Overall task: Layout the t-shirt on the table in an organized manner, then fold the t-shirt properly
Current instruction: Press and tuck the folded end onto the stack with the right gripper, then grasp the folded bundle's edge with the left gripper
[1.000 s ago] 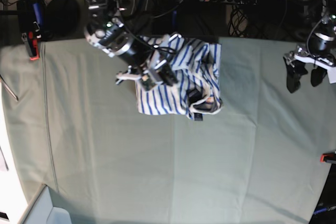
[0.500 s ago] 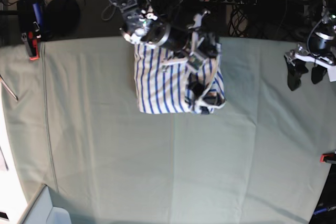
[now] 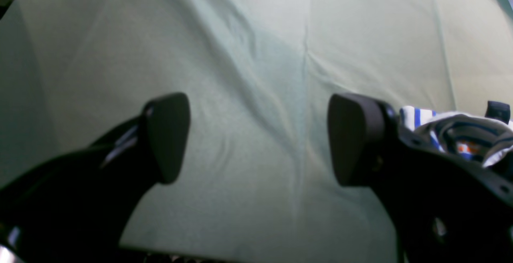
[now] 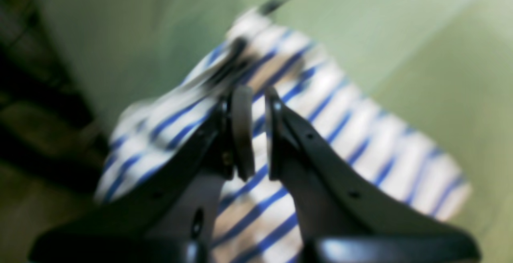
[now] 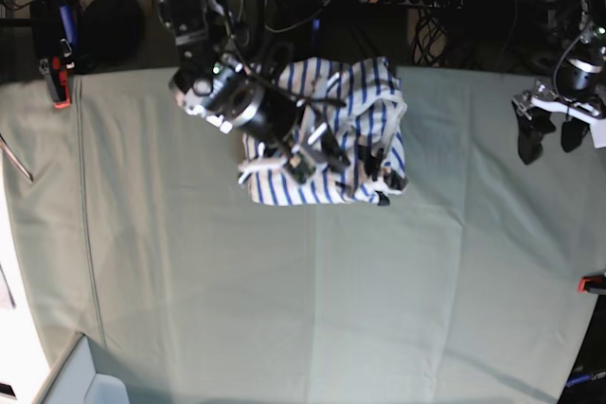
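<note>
Your right gripper [image 4: 256,134] hung nearly closed above the bunched shirt [image 5: 327,134] at the table's [image 5: 284,309] far edge, holding nothing visible; your left gripper [image 3: 256,138] idled wide open, empty, probably keeping clear.

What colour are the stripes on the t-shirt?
Blue stripes on white. The t-shirt shows best in the base view.

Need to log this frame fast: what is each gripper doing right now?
Left gripper: open, empty, above the table.
Right gripper: nearly shut over the t-shirt; a grip cannot be told.
</note>
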Tool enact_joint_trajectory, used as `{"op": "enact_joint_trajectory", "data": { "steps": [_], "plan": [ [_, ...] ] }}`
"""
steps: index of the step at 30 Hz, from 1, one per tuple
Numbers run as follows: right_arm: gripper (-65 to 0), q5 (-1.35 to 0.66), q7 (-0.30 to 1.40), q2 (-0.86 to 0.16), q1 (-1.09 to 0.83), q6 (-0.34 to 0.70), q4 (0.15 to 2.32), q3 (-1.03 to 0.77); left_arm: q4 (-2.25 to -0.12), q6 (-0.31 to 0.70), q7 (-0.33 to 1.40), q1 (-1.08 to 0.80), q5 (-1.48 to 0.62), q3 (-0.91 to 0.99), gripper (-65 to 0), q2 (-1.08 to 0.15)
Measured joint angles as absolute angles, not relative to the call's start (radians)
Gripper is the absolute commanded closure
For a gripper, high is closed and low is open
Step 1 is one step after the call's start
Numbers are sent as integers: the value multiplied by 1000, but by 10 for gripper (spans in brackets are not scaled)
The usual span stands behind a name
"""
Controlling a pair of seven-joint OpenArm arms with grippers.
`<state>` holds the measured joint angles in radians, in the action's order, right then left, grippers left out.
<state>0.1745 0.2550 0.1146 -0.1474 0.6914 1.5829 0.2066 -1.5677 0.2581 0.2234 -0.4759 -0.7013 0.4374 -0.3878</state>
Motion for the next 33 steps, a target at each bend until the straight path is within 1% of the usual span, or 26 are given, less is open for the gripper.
{"op": "enact_joint_trajectory", "data": {
  "steps": [4, 8, 12, 17, 23, 25, 27, 31, 33],
  "plan": [
    [-45, 164, 245, 122, -76, 691, 1490, 210, -1568, 258, 224, -476, -701, 437, -520, -388],
    [-45, 171, 250, 147, 2, 693, 1330, 212, -1568, 258, 223, -482, -704, 437, -520, -388],
    [-45, 168, 244, 147, 113, 691, 1189, 210, -1568, 258, 218, -503, -704, 437, -520, -390],
    [-45, 168, 243, 147, 200, 692, 1045, 210, -1568, 256, 221, -517, -705, 437, -520, -383],
    [-45, 167, 232, 150, 241, 691, 934, 313, -1571, 257, 221, -515, -701, 437, -520, -338],
    [-45, 165, 229, 149, 224, 691, 939, 310, -1571, 258, 221, -512, -705, 435, -520, -338],
    [-46, 174, 251, 144, 202, 691, 1011, 308, -1577, 257, 217, -508, -705, 435, -520, -328],
    [-46, 160, 241, 154, 119, 692, 1281, 235, -1593, 253, 222, -488, -705, 379, -520, -295],
    [-46, 162, 252, 149, 98, 691, 1380, 200, -1593, 255, 220, -484, -704, 329, -521, -296]
  ]
}}
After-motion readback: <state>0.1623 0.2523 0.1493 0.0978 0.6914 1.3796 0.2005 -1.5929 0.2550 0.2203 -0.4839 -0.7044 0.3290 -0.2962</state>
